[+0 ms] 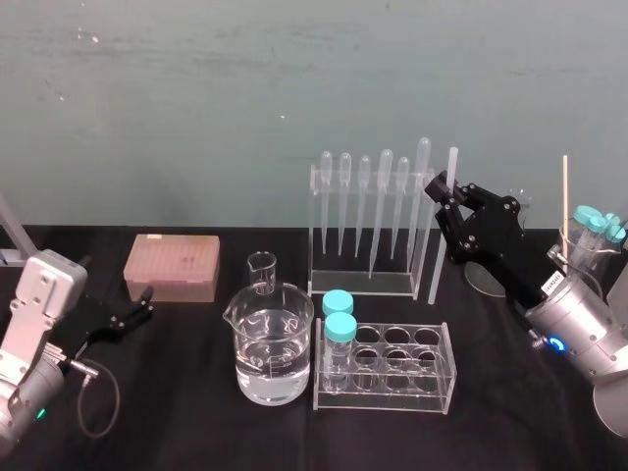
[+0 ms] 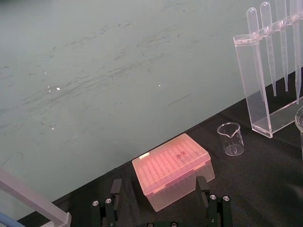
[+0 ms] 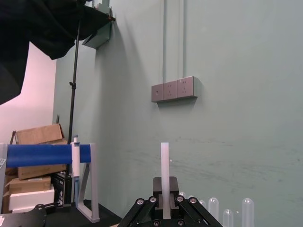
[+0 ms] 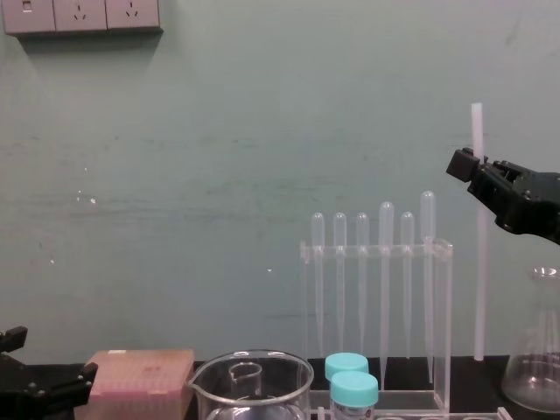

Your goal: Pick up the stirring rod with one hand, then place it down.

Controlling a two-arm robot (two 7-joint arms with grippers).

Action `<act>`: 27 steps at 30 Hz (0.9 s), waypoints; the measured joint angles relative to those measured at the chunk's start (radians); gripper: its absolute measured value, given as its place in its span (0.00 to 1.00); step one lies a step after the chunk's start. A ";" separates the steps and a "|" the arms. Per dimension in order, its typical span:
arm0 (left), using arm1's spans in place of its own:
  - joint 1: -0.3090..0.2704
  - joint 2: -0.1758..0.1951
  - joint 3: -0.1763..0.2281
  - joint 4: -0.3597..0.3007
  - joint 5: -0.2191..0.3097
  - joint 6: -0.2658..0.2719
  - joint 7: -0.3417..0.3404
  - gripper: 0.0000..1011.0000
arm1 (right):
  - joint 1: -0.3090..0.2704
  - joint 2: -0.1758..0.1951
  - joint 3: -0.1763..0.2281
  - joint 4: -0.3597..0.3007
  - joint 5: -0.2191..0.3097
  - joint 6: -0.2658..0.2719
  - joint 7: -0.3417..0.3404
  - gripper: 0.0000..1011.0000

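Observation:
The stirring rod [image 1: 440,245] is a long translucent-white stick held nearly upright just right of the pipette rack. My right gripper [image 1: 441,186] is shut on its upper part, with a short length poking out above the jaws. From the chest, the rod [image 4: 479,280] hangs below the right gripper [image 4: 468,166], its lower end close to the black tabletop; I cannot tell if it touches. In the right wrist view the rod [image 3: 164,161] rises from between the fingers. My left gripper [image 1: 132,316] rests low at the left, open and holding nothing, with its fingers [image 2: 113,189] spread wide.
A clear rack of pipettes [image 1: 368,226] stands at the back centre. In front of it are a water-filled beaker [image 1: 270,348], a small beaker [image 1: 262,273] and a tube rack [image 1: 432,378] with two blue-capped tubes. A pink tip box [image 1: 172,267] sits left; a flask [image 1: 589,245] stands far right.

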 joint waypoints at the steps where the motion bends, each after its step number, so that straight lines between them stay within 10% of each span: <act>1: 0.000 0.000 0.000 0.000 0.000 0.000 0.000 0.99 | 0.000 0.000 0.000 0.000 0.000 0.000 0.000 0.07; 27: 0.000 0.000 0.000 0.000 0.000 0.000 0.000 0.99 | 0.000 0.000 0.000 0.000 0.000 0.000 0.000 0.07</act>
